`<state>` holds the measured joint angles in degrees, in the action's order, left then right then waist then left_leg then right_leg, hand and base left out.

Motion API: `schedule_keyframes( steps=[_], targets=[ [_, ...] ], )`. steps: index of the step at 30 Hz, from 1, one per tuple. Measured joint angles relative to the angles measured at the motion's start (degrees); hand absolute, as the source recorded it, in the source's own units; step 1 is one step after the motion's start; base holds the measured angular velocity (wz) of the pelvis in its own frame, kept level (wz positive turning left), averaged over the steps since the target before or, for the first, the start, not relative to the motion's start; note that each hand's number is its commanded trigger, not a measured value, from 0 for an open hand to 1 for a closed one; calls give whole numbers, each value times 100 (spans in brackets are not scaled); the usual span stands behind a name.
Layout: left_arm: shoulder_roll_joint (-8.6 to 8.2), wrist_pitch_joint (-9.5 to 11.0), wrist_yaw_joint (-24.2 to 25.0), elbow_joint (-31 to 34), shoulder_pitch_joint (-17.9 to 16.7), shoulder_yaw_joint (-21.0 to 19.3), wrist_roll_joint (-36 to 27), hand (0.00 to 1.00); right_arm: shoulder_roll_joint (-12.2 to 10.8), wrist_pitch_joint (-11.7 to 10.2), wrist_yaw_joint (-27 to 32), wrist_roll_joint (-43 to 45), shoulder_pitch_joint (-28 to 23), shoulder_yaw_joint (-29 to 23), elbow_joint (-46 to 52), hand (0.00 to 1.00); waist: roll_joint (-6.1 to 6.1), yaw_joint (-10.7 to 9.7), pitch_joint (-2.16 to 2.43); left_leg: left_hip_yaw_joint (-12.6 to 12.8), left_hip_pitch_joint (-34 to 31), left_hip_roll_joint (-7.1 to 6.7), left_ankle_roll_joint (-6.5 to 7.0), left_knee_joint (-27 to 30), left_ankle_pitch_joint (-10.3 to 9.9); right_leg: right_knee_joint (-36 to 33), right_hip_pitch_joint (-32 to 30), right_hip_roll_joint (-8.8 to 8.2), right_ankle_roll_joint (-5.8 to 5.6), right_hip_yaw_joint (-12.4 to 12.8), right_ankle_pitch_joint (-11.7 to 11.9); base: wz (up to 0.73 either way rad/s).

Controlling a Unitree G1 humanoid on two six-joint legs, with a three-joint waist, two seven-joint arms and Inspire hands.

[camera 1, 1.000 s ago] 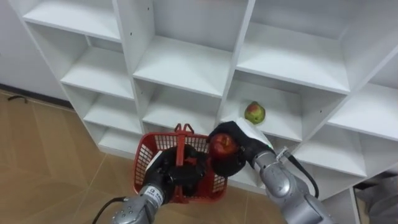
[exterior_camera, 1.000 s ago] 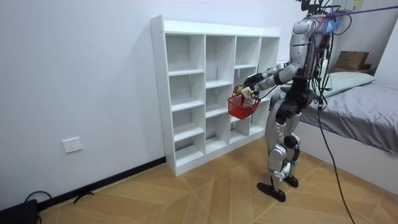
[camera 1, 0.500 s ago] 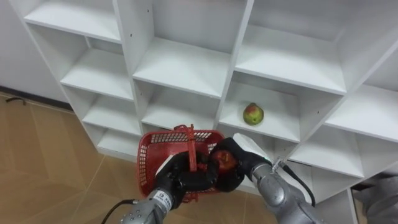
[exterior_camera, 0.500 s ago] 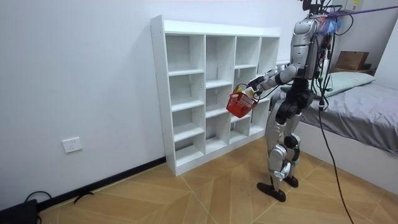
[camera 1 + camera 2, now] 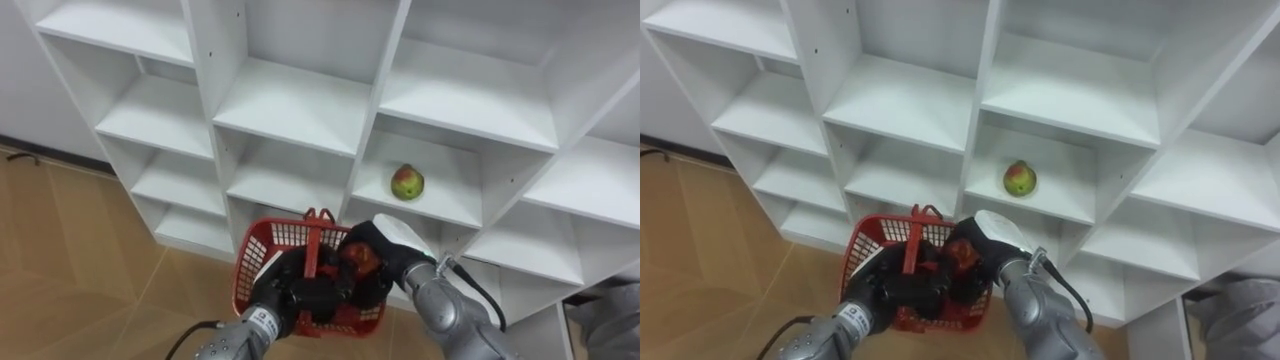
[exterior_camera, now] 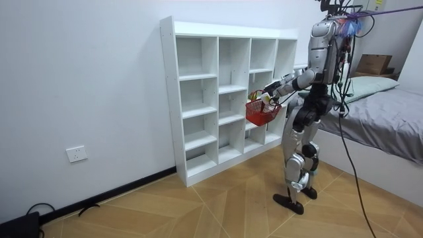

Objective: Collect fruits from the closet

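Note:
A red plastic basket (image 5: 262,262) hangs in front of the white closet (image 5: 300,105), and my left hand (image 5: 290,297) is curled round its upright handle (image 5: 318,232). My right hand (image 5: 385,242) reaches over the basket's right rim, shut on a red apple (image 5: 360,257) that sits inside the basket's mouth. A green-and-red fruit (image 5: 407,182) lies alone on a middle shelf just above and behind that hand. In the room view I stand upright facing the closet, holding the basket (image 6: 262,113) at waist height.
The closet's other compartments (image 5: 160,110) around the fruit hold nothing. Wooden floor (image 5: 70,270) spreads to my left. A bed (image 6: 386,132) stands behind me at the room view's right.
The basket has shifted to the right, under my right hand. The red apple has gone from above the rim down into the basket, still held.

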<state>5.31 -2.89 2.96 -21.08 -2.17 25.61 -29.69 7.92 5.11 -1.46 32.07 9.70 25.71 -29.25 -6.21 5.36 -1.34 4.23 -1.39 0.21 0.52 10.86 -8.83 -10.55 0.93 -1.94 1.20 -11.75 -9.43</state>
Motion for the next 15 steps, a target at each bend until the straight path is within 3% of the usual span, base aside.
schedule_keyframes(
  steps=[1, 15],
  targets=[
    [0, 0, 2, 0, -4, 7, 0, 100, -11, 0, 0, -4, 9, 0, 0, 0, -9, 8, -2, 0, -3, 0, 0, -6, 0, 1, -8, 4, -1, 2, -1, 0],
    [4, 20, 67, -56, -21, 32, -2, 100, -98, -20, -2, -34, 164, -8, 11, 0, -65, 119, 8, -1, 0, -7, 0, -15, 0, 4, -4, 1, -7, -4, -5, 0]
  ],
)
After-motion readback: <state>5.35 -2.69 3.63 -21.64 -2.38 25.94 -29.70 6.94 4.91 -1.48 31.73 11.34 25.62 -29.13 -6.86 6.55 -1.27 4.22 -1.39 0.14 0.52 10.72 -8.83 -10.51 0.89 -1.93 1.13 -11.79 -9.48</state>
